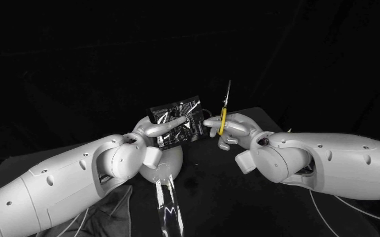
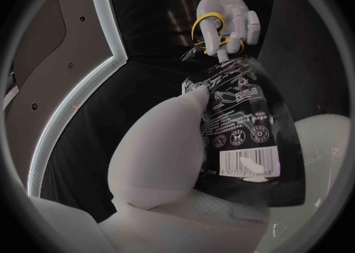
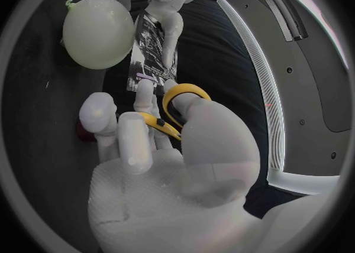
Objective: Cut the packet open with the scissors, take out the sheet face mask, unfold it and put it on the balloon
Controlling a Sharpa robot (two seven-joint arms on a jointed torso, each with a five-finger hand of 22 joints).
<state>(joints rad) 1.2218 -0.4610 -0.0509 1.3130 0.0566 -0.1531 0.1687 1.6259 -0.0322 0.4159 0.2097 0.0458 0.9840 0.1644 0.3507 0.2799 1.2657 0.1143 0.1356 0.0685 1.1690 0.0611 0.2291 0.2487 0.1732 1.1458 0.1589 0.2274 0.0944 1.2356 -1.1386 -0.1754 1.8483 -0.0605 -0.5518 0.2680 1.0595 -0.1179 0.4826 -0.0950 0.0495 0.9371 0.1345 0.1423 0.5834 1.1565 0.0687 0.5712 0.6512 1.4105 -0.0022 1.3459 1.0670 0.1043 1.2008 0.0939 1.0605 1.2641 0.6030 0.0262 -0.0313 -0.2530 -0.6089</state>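
While your left robot hand (image 1: 161, 131) pinches the packet (image 1: 179, 120) between thumb and fingers, the packet is up off the worktop (image 1: 225, 204), roughly upright, glossy dark face toward the head camera. In the left wrist view you see its printed side with small text, round icons and a barcode, and the thumb is pressed flat on that side. Your right robot hand (image 1: 236, 130) is clamped on the scissors (image 1: 224, 115), with fingers through the yellow loops and the blades pointing straight up. The blades look closed in the head view, one thin line. The scissors stand just beside the packet's right edge, with the handles level with the packet and the tips above its top edge. You can tell from the head view that no blade touches the packet. Both robot hands are close together at mid-scene, packet between them. The balloon (image 3: 96, 31), pale and round with its knot at one end, lies on the worktop below the raised packet, near your left robot hand and apart from the scissors.
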